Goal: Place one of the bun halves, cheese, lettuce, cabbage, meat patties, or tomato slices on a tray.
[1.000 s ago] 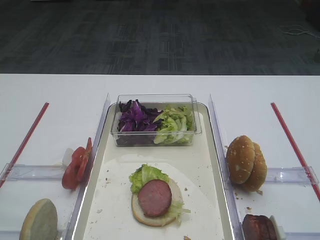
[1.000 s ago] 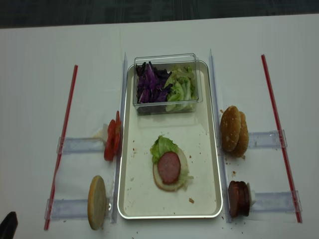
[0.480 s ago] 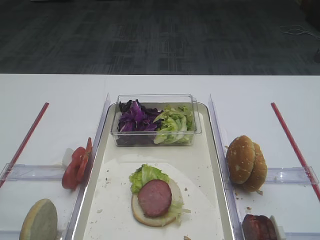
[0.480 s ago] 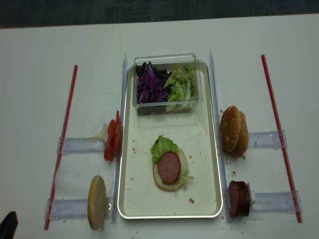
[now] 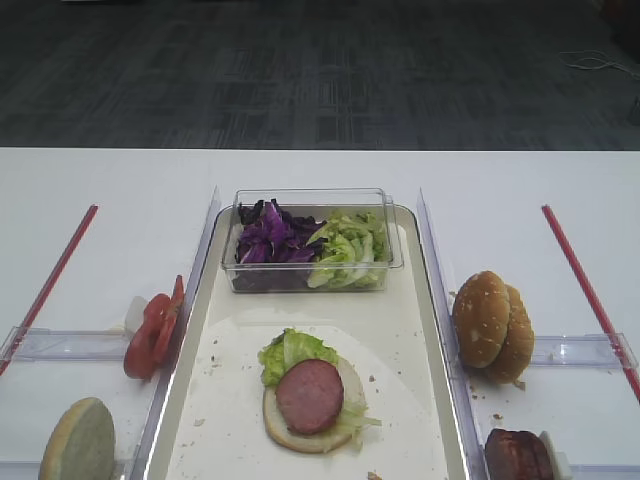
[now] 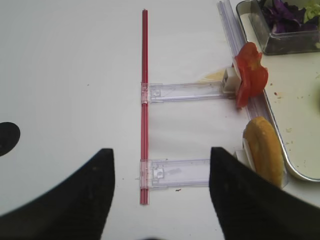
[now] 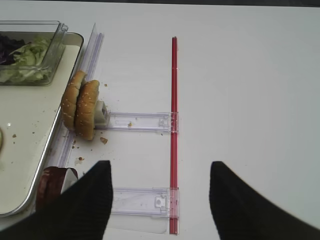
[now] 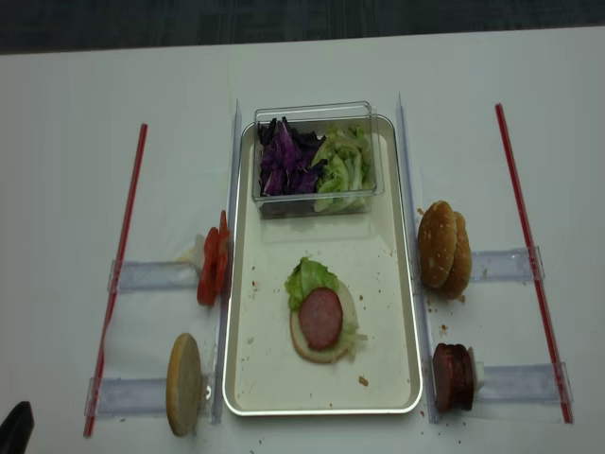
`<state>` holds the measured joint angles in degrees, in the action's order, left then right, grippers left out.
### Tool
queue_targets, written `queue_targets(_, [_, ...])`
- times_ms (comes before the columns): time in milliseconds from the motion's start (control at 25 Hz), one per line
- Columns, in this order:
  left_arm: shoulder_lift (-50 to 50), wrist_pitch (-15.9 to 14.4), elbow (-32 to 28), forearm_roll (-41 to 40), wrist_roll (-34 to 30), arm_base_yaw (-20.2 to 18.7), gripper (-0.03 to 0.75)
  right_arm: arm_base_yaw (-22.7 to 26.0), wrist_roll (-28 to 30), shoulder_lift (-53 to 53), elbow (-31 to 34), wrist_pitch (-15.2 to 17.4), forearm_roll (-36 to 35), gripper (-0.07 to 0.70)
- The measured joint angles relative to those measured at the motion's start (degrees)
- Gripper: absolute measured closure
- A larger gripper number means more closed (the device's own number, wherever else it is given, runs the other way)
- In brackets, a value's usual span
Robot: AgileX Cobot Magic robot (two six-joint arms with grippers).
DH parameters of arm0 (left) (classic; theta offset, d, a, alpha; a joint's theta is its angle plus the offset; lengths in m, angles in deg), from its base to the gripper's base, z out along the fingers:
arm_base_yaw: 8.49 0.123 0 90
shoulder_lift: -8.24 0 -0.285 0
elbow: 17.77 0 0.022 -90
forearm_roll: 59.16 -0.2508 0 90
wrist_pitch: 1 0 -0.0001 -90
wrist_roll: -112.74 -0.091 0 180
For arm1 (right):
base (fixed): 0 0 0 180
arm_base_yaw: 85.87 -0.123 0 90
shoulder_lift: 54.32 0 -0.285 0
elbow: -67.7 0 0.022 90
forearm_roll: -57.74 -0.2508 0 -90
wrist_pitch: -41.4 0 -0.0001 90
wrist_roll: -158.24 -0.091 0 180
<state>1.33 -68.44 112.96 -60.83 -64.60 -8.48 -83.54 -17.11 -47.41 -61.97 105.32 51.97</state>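
Clear plastic tub (image 8: 317, 159), far end of tray (image 8: 397, 284): cabbage (image 8: 284, 159) left, lettuce (image 8: 342, 165) right. Near centre: bun half under lettuce, meat patty (image 8: 321, 317). Tomato slices (image 8: 212, 270) left; sesame buns (image 8: 444, 248) right. Right gripper (image 7: 160, 200) and left gripper (image 6: 161, 200) spread, empty.

The frame edge is cropping the meat patties (image 5: 520, 456) at five o'clock and the pale bun half (image 5: 78, 442) at seven o'clock.

Patty-topped bun half (image 8: 322, 324) on tray (image 8: 397, 284)
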Motion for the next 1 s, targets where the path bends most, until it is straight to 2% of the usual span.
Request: queue_targets(1000, [0.0, 0.0, 0.0, 0.0, 0.0, 0.0, 0.294, 0.0, 0.0, 0.0, 0.0, 0.0, 0.0, 0.199])
